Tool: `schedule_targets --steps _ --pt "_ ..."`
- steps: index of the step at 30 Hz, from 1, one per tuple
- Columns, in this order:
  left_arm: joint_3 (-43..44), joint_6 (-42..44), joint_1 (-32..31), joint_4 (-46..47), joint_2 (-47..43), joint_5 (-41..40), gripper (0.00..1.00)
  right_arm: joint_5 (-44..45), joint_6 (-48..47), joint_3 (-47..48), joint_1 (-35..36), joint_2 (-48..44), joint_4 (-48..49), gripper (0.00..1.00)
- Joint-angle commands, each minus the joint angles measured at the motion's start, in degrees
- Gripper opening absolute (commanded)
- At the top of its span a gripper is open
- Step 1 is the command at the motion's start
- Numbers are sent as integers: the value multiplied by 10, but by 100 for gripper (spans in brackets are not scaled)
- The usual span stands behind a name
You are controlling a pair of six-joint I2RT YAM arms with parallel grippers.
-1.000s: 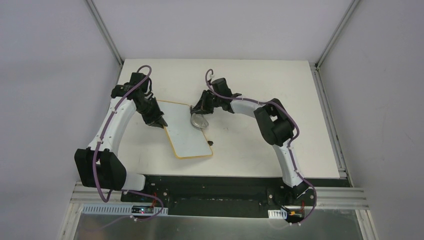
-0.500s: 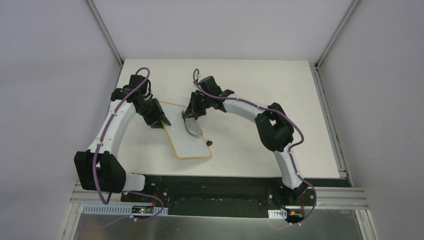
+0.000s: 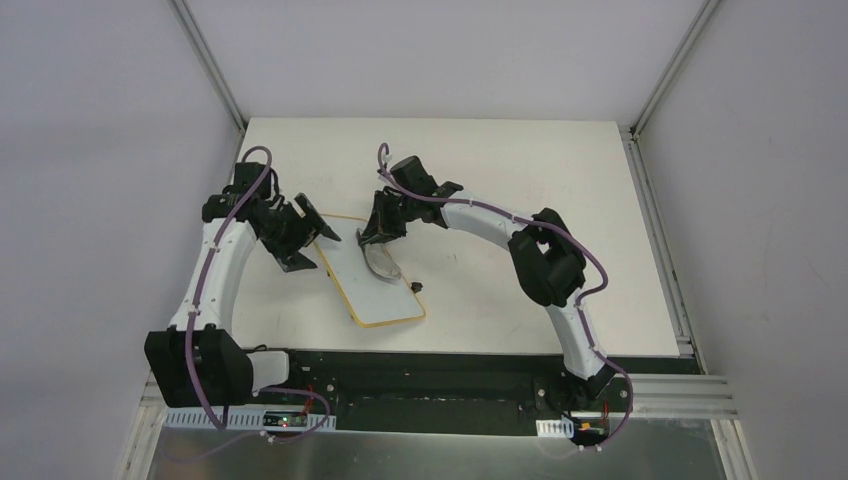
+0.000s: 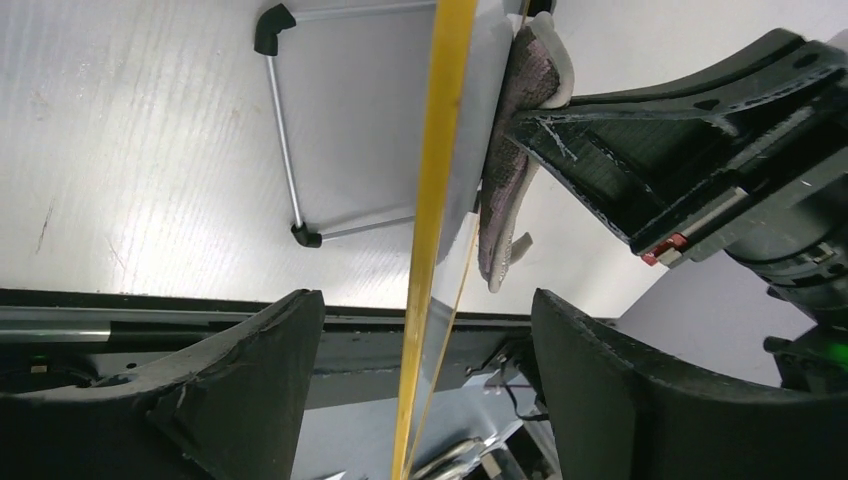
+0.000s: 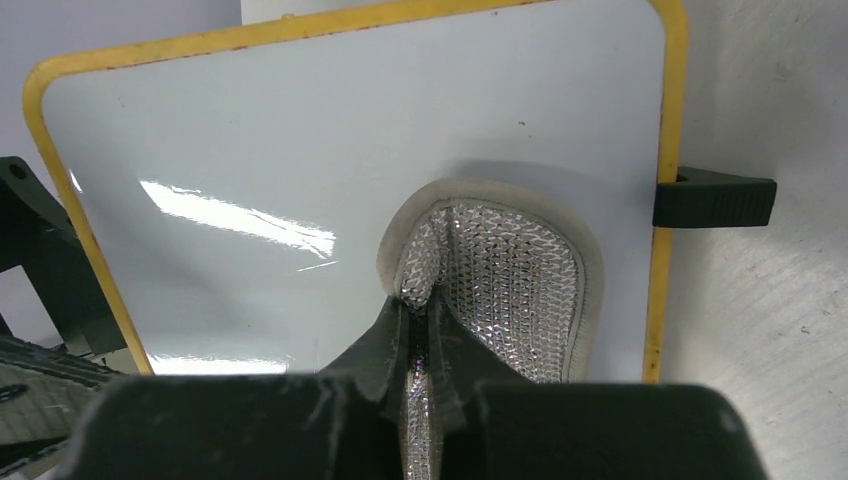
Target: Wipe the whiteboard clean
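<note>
The whiteboard (image 3: pixel 385 290) lies left of the table's middle, white with a yellow-tan rim, and its face (image 5: pixel 300 150) looks blank. My right gripper (image 3: pixel 380 235) is shut on a grey mesh pad (image 5: pixel 510 280) with a pale border, pressed flat on the board near its right rim. My left gripper (image 3: pixel 310 243) stands open at the board's far left corner. In the left wrist view the rim (image 4: pixel 430 250) runs edge-on between the two fingers (image 4: pixel 250 390) without touching either, and the pad (image 4: pixel 510 180) shows beyond it.
A black foot (image 5: pixel 715 197) sticks out from the board's right rim, and a thin wire stand (image 4: pixel 285 130) shows under the board. A black rail (image 3: pixel 420 365) runs along the table's near edge. Grey walls and metal posts (image 3: pixel 210 60) enclose the table.
My left gripper has opened, letting go of the board's edge, and drawn back to the left. The right gripper slid the pad left and down onto the board.
</note>
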Motion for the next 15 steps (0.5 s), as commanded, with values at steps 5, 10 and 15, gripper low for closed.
schedule_targets --steps 5,10,15 --pt "-43 -38 23 2 -82 17 69 -21 2 8 8 -51 -22 0" --pt "-67 -44 22 19 -83 29 44 -22 1 19 11 -46 -29 0" --pt "-62 -37 22 31 -63 30 22 -31 -12 38 31 -51 -43 0"
